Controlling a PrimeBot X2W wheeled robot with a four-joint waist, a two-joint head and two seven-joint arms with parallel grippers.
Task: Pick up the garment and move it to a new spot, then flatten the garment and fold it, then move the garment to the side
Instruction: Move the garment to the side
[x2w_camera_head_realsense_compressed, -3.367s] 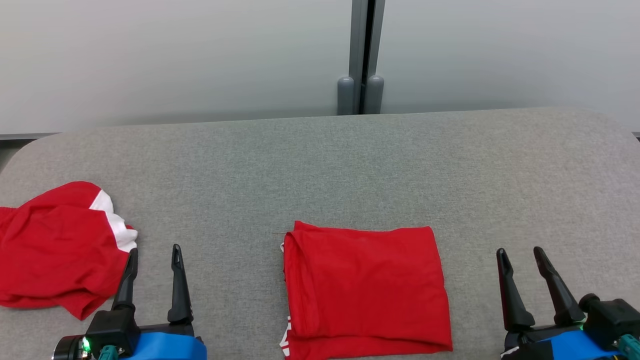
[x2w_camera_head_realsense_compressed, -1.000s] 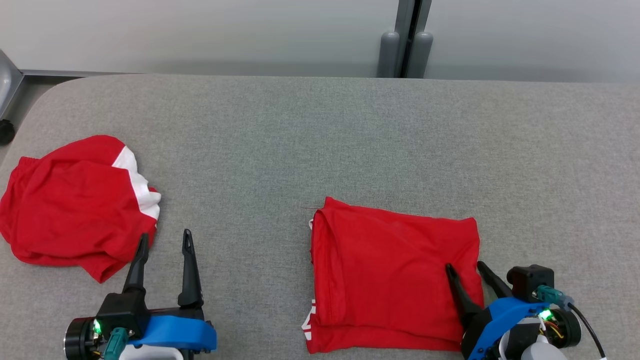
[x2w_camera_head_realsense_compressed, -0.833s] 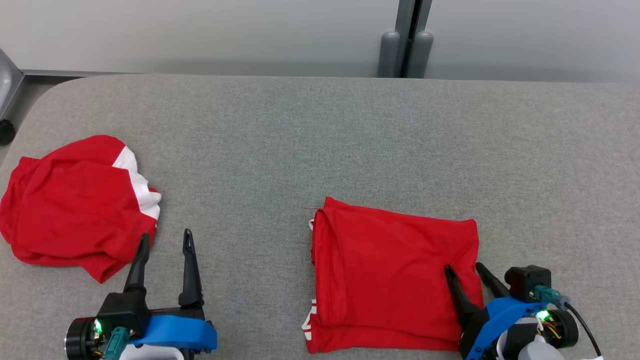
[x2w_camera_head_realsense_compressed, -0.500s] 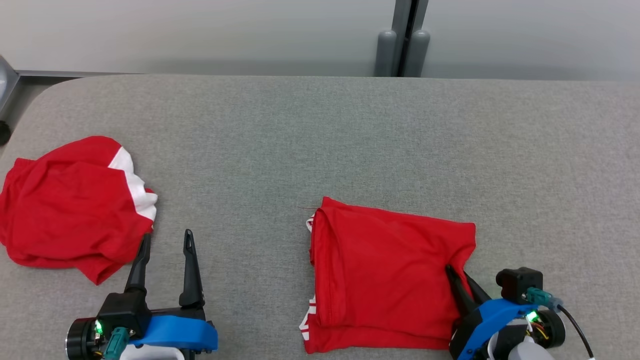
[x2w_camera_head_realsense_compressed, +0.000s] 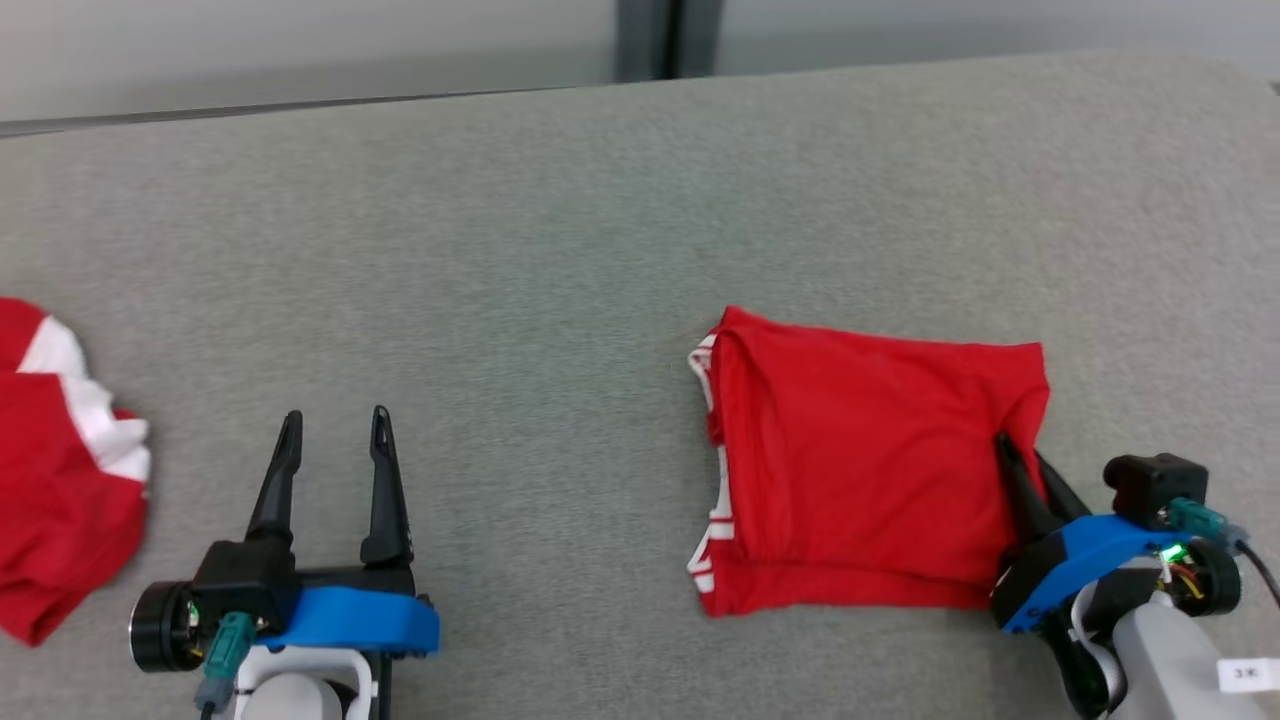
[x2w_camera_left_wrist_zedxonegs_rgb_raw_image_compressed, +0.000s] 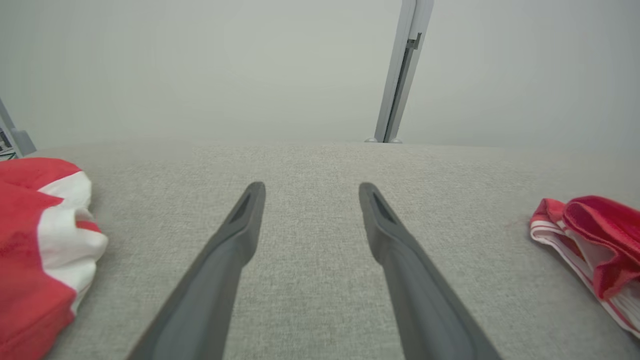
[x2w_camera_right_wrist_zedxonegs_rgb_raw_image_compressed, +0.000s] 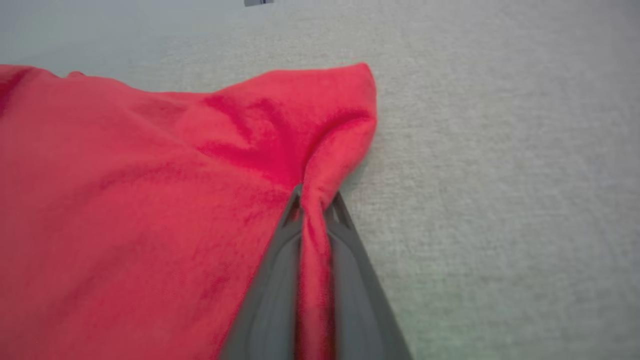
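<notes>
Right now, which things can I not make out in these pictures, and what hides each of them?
- Head view: the left edge cuts off the crumpled red-and-white garment; its full shape is unknown.
- Right wrist view: the top cloth of the folded red garment hides how many layers the right claw pinches.
- Head view: the white striped trim is tucked under and too small to read.
- Left wrist view: the right edge cuts off the folded red garment.

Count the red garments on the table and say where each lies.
2. The folded garment lies right of centre, pinched by the right hand; the crumpled garment sits at the left edge, partly cropped.
</notes>
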